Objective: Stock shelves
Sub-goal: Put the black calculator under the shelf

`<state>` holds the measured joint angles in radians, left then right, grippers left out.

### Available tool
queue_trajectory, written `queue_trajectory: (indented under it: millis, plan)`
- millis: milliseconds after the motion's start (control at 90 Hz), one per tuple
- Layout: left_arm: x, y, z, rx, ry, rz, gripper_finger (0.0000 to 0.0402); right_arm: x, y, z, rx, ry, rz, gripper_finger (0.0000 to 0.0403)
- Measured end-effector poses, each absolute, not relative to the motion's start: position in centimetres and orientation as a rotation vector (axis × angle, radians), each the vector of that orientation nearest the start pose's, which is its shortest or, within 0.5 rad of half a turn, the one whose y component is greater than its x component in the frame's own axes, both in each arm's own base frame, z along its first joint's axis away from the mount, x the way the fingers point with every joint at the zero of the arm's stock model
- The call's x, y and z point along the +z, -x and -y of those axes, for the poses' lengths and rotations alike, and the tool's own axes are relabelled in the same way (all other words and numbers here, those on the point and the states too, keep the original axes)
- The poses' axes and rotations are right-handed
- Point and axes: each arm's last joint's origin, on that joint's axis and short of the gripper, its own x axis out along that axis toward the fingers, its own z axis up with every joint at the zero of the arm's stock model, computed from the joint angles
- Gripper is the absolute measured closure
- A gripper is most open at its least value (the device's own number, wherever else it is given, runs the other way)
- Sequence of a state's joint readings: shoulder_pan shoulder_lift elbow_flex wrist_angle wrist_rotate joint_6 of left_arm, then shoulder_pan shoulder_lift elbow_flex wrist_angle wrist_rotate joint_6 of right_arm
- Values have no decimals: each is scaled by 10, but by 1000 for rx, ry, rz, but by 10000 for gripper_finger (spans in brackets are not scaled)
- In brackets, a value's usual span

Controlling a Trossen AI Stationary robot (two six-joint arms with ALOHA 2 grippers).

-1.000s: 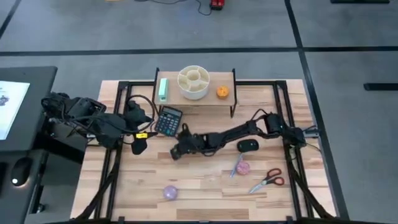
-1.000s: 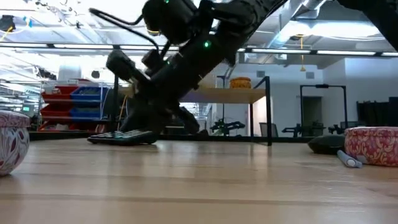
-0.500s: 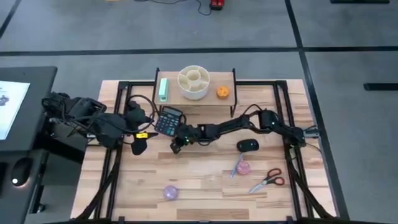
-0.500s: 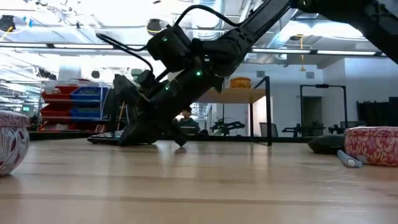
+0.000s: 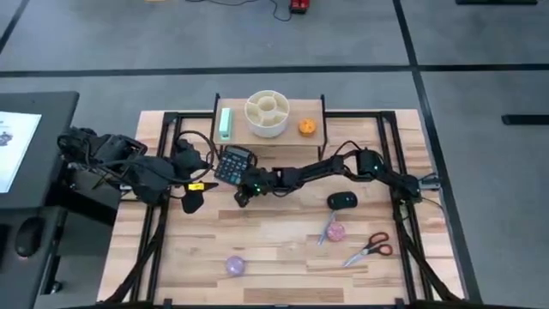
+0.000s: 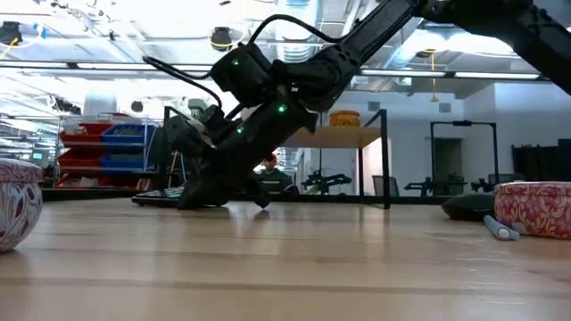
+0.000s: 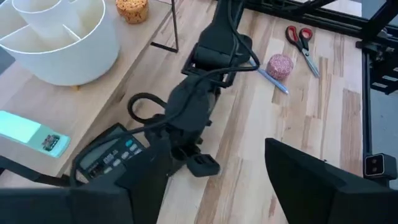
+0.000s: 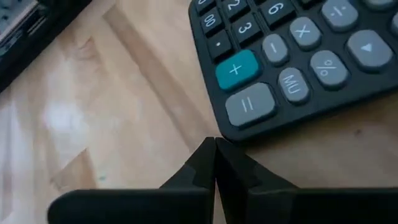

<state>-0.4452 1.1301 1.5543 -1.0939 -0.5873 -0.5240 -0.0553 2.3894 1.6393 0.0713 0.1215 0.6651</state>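
Touching the calculator (image 8: 298, 62) corner, right tool (image 8: 214, 163) pressed together; keypad cut off.

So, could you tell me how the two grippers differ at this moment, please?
The right gripper is shut, fingertips together at the corner of the calculator on the table; the left gripper is open. The right arm stretches across the table to mid-table, while the left arm stays folded at the left side. Both are near the calculator, and neither holds anything.
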Motion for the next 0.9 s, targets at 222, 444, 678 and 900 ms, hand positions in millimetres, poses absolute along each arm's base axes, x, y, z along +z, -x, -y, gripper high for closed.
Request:
queue_trajectory:
  millis: [222, 444, 678, 900]
  plan:
    - [441, -168, 62, 283, 181, -525, 164, 109, -511, 43, -411, -561, -627, 403]
    - [441, -168, 62, 283, 182, -525, 164, 124, -502, 23, -501, -543, -706, 403]
    - [441, -168, 62, 283, 181, -526, 164, 118, -487, 6, -802, -646, -688, 403]
    - [441, -168, 62, 282, 182, -524, 164, 108, -480, 26, -949, -826, -554, 403]
